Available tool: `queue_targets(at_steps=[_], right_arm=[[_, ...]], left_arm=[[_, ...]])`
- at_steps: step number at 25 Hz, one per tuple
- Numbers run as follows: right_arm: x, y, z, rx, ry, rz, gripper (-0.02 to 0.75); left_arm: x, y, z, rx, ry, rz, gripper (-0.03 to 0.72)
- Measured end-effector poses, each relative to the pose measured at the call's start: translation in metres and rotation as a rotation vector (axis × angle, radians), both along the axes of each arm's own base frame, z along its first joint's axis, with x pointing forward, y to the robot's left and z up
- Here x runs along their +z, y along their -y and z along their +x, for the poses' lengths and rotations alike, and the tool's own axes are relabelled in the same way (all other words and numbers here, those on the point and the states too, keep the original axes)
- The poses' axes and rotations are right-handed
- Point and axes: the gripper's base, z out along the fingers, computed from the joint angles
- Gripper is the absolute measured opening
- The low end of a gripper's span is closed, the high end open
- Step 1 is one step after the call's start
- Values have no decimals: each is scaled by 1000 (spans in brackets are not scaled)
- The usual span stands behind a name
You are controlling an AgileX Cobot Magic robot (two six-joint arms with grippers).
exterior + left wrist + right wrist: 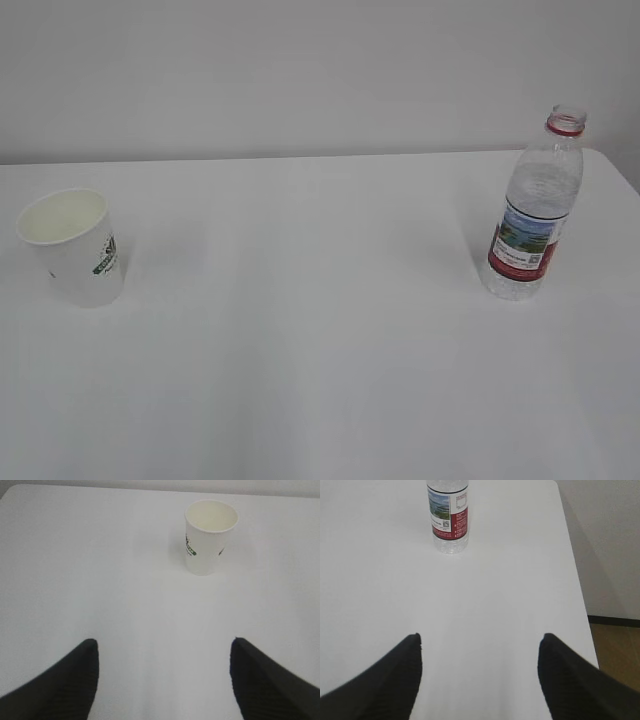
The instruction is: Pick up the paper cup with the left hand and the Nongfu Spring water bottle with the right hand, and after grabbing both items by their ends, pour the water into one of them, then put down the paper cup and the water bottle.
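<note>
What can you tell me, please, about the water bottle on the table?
The bottle is tall, clear ribbed plastic with a red neck ring and no cap on its open mouth. A label with a landscape picture above a red band wraps its lower half. It stands upright on the white table, toward the right edge, far from the cup. Nothing else touches it.

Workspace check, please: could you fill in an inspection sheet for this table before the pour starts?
Surface: white table, bare between the items.
Job's things: paper cup upright, empty, left side; water bottle upright, uncapped, right side.
Clutter: nothing seen.
Grippers: left hand open, short of the cup; right hand open, short of the bottle.
Cables: nothing seen.
Surroundings: pale wall behind; wooden floor past the right edge.
</note>
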Motion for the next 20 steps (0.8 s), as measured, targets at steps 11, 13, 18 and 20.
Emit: queue_targets(at_steps=[11,13,18,20], right_arm=[[0,0,0,0,0,0,551],[0,0,0,0,0,0,551],[0,0,0,0,0,0,551],[0,0,0,0,0,0,551]], left_arm=[[0,0,0,0,0,0,587],[0,0,0,0,0,0,587],[0,0,0,0,0,0,587],[0,0,0,0,0,0,587]])
